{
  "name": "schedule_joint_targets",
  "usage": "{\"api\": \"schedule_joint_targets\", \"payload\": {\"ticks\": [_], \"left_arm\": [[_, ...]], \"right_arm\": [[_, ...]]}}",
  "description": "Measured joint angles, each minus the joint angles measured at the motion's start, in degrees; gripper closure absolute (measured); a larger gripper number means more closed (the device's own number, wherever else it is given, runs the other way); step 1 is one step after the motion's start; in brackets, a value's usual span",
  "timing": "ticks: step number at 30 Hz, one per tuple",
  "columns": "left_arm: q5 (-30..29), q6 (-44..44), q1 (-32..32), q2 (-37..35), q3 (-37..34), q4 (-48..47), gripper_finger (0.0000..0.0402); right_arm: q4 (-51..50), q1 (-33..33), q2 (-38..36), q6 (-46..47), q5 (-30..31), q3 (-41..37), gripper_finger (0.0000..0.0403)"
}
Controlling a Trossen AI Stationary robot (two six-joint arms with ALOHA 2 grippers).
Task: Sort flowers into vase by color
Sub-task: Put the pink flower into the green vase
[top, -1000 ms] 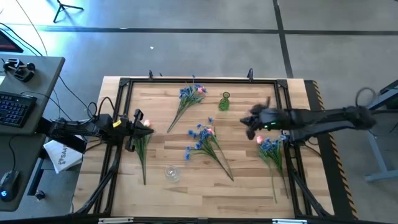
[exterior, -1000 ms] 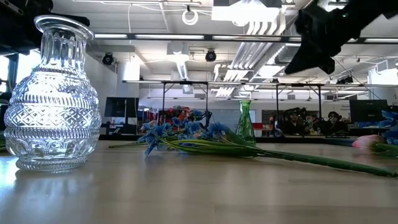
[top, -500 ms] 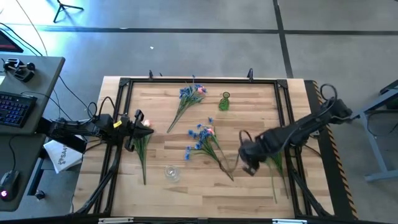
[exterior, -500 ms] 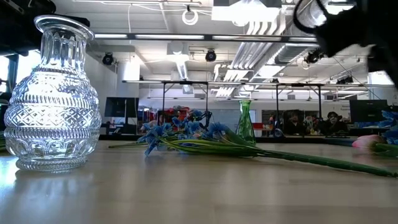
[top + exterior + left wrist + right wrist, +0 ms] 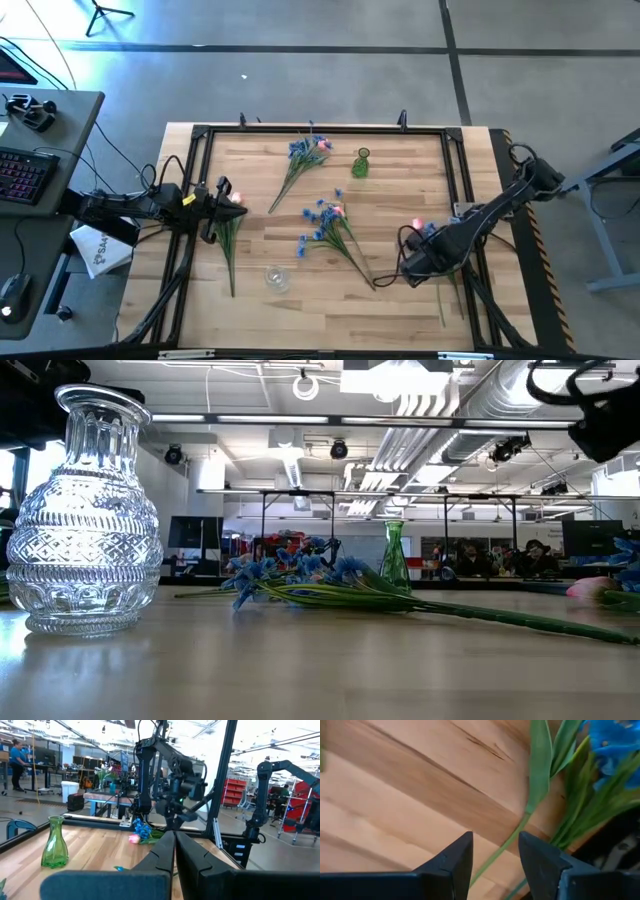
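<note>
4 flower bunches (image 5: 322,222), 2 vases (image 5: 361,163)

The wooden table (image 5: 300,290) of pale planks stands on a grey concrete floor (image 5: 300,70) crossed by dark seams, with a black metal frame (image 5: 320,129) around its top. To one side sits a grey desk (image 5: 50,130) carrying a keyboard (image 5: 22,172) with lit keys, and a computer mouse (image 5: 10,295) lies nearby. Cables (image 5: 110,150) trail across the floor. At table height, the room behind is a large open workshop with exposed silver ducts (image 5: 420,430), rows of ceiling lights (image 5: 250,418) and dark monitors (image 5: 195,532). Red shelving (image 5: 240,795) stands in the distance, and a person (image 5: 17,762) stands by workbenches far back.
</note>
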Motion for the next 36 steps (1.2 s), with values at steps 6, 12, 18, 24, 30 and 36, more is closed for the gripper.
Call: {"api": "schedule_joint_targets", "payload": {"ticks": [6,12,18,24,30,36], "left_arm": [[0.0,0.01,0.01,0.0,0.0,-0.2,0.0398],[0.0,0.01,0.0,0.0,0.0,-0.38,0.0398],[0.0,-0.74,-0.01,0.0,0.0,-0.39,0.0398],[0.02,-1.6,0.01,0.0,0.0,-0.92,0.0398],[0.0,-2.1,0.01,0.0,0.0,-1.14,0.0398],[0.0,-2.12,-0.01,0.0,0.0,-1.16,0.0398]], "right_arm": [[5.32,-0.2,-0.34,4.24,-2.5,-8.99,0.0254],[8.0,-0.55,-0.38,6.96,-2.68,-12.17,0.0254],[8.71,-2.24,-0.4,8.2,-2.98,-15.42,0.0261],[13.76,-3.65,-0.64,6.31,-3.81,-17.5,0.0325],[13.0,-3.82,-0.3,2.55,-2.8,-15.48,0.0394],[19.8,-3.89,-0.55,-4.85,3.05,-12.66,0.0398]]}}
